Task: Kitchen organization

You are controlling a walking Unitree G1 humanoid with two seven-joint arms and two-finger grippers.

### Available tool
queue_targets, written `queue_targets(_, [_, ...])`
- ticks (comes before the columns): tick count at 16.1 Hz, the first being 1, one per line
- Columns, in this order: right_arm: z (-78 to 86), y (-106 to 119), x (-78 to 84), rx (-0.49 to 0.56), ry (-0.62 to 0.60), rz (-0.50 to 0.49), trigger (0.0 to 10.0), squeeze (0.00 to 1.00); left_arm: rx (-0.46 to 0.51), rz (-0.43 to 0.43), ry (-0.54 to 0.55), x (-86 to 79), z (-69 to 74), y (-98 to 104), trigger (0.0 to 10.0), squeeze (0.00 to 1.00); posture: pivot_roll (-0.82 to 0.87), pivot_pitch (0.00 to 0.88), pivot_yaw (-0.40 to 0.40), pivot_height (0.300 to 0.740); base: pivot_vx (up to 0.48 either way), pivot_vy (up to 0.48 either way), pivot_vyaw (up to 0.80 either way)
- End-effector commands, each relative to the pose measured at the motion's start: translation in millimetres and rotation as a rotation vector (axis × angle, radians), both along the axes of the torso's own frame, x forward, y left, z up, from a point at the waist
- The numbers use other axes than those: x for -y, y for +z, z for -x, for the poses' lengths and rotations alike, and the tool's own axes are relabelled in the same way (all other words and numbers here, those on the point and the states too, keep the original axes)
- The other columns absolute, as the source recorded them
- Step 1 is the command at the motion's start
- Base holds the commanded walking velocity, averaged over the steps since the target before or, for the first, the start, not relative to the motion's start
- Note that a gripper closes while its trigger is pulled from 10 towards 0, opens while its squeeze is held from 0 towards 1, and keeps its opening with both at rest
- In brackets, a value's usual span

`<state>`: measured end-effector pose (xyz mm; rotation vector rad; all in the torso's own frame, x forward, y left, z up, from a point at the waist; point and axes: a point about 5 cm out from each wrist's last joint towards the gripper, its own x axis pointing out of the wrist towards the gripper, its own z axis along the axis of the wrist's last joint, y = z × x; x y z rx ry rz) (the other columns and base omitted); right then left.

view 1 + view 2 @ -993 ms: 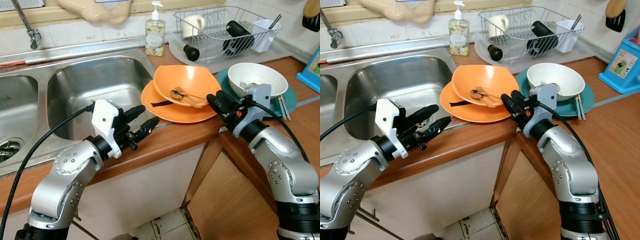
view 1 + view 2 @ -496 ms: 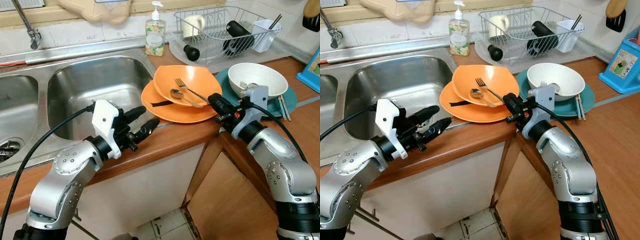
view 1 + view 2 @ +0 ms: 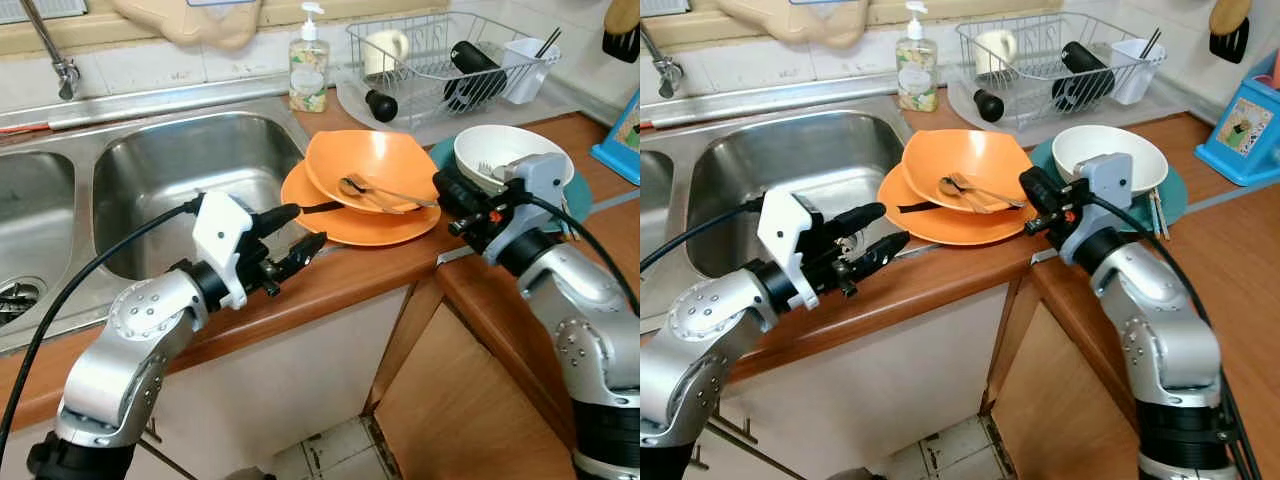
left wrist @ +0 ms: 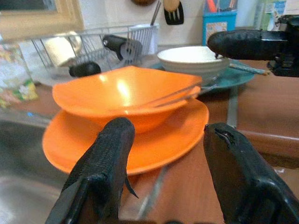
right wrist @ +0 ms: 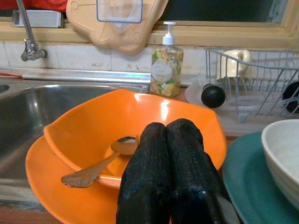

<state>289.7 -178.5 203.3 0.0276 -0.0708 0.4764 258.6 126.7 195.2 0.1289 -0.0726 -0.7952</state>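
Both grippers hover near the orange dishes on the wooden surface (image 3: pixel 340 275).

The orange bowl (image 3: pixel 372 165) sits on an orange plate (image 3: pixel 345 220) beside the sink (image 3: pixel 180 170), holding a spoon (image 3: pixel 352 187) and fork. The right gripper (image 3: pixel 447 186), fingers pressed together and empty, hangs beside the bowl's rim; the left gripper (image 3: pixel 290 235) is spread wide before the plate.

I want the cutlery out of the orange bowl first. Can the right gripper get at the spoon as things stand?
Probably yes. The right gripper sits at the orange bowl rim, nothing lying between it and the spoon. Its fingers are shut, so it must open first.
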Motion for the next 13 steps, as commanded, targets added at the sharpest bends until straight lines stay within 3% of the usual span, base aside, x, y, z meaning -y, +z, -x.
queue_targets(1, [0.3,15.0,0.5,0.049,0.005,0.004,0.0,0.0,0.049,-0.023,0.002,0.9,-2.3,6.9,10.0,0.0,-0.11,0.0,0.042,0.74,0.0,0.0,0.0])
queue_targets(2, [1.1,16.0,0.3,0.052,0.009,0.004,0.0,0.0,0.059,-0.023,0.005,1.1,-3.3,8.8,10.0,0.0,-0.11,0.0,0.041,0.74,0.0,0.0,0.0])
queue_targets(3, [1.6,15.7,0.3,0.052,0.01,0.008,2.9,0.0,0.058,-0.022,0.003,1.2,-3.2,9.3,10.0,0.0,-0.11,0.0,0.04,0.74,0.0,0.0,0.0])
queue_targets(4, [1.6,15.1,0.8,0.05,0.004,0.011,10.0,0.0,0.057,-0.019,0.0,1.5,-2.9,9.5,10.0,0.0,-0.1,0.0,0.04,0.74,0.0,0.0,0.0])
queue_targets(5, [1.1,13.3,3.2,0.042,-0.016,0.006,10.0,0.0,0.052,-0.016,-0.008,2.0,-1.7,9.0,10.0,0.0,-0.1,0.0,0.039,0.74,0.0,0.0,0.0])
queue_targets(6, [0.9,11.0,6.4,0.031,-0.015,-0.041,10.0,1.0,0.041,-0.012,-0.014,1.9,0.2,7.0,10.0,0.0,-0.1,0.0,0.04,0.74,0.0,0.0,0.0])
queue_targets(9, [5.2,4.4,6.1,0.004,0.069,-0.082,10.0,1.0,0.011,-0.013,-0.033,2.9,3.2,1.2,10.0,0.0,-0.1,0.0,0.036,0.74,0.0,0.0,0.0])
queue_targets(13, [3.4,-4.1,8.0,-0.031,0.058,-0.052,10.0,1.0,-0.002,-0.006,-0.045,5.0,5.2,-0.6,10.0,0.0,-0.1,0.0,0.031,0.74,0.0,0.0,0.0])
